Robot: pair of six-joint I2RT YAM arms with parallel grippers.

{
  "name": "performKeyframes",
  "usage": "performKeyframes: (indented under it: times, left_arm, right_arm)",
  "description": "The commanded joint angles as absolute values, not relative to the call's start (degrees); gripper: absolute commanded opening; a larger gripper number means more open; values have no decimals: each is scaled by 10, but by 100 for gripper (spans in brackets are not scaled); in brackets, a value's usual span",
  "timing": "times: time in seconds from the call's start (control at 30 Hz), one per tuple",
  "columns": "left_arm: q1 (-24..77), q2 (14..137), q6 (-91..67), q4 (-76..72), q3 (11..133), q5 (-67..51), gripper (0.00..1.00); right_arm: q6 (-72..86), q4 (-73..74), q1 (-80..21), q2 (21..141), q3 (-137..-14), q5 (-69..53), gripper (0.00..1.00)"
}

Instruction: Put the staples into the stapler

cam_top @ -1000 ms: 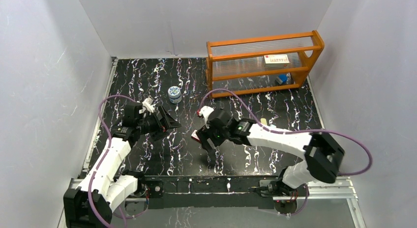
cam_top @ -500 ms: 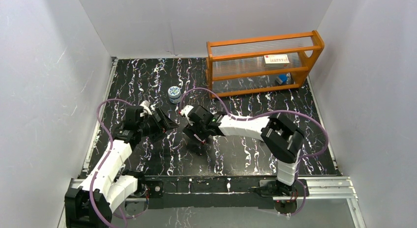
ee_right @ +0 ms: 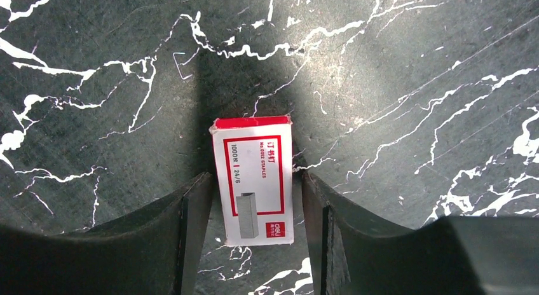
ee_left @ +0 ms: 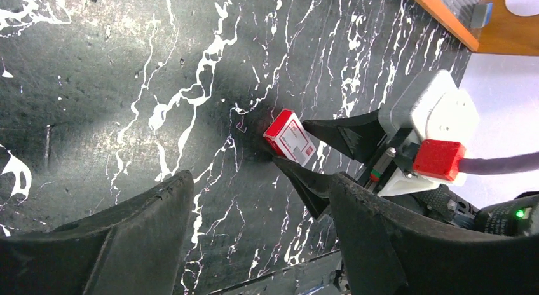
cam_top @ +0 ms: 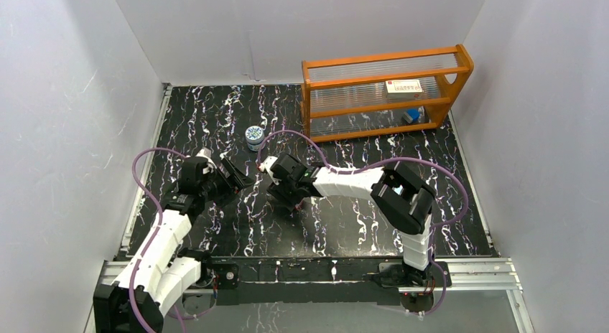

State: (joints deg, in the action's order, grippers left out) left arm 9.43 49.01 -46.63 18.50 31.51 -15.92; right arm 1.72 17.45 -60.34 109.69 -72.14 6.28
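- Right gripper [ee_right: 254,175]: half-closed around the red-and-white staple box [ee_right: 254,142], one finger [ee_right: 191,212] along each long side. Pressing the card or a hair off it, cannot tell.
- Lying flat on the black marbled table [ee_right: 394,66], printed face up, red end pointing away from the wrist.
- Left gripper [ee_left: 259,177]: spread wide, holding nothing, only bare table between the fingers. Hanging well above the table and aimed at the same box from the opposite side, near it but apart.
- Seen from above: both wrists close together left of the table's middle, the right arm stretched across from its base.
- One loose staple on the table near the box; stapler not to be made out in any view.
- Farther off: a small round blue-and-white tin [cam_top: 254,136] just beyond the two grippers.
- At the far right, by the back wall: an orange rack [cam_top: 307,96], with a red-and-white card [cam_top: 403,86] on its upper shelf and a small blue piece [cam_top: 411,115] lower down.
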Motion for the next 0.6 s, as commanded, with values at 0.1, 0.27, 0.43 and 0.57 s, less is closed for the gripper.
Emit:
performKeyframes:
  times: [0.1, 0.27, 0.43, 0.57]
  left_arm:
    - [91, 492, -493, 198, 296, -166, 70]
    - [91, 499, -509, 190, 280, -200, 68]
    - [91, 516, -533, 130, 252, -299, 68]
    - [91, 553, -569, 43, 214, -394, 68]
  right_arm:
    - [-34, 174, -602, 1105, -741, 46, 53]
    - [-84, 159, -602, 1077, -716, 10, 46]
    - [-134, 120, -599, 1027, -671, -77, 43]
    - [-149, 87, -599, 992, -638, -135, 43]
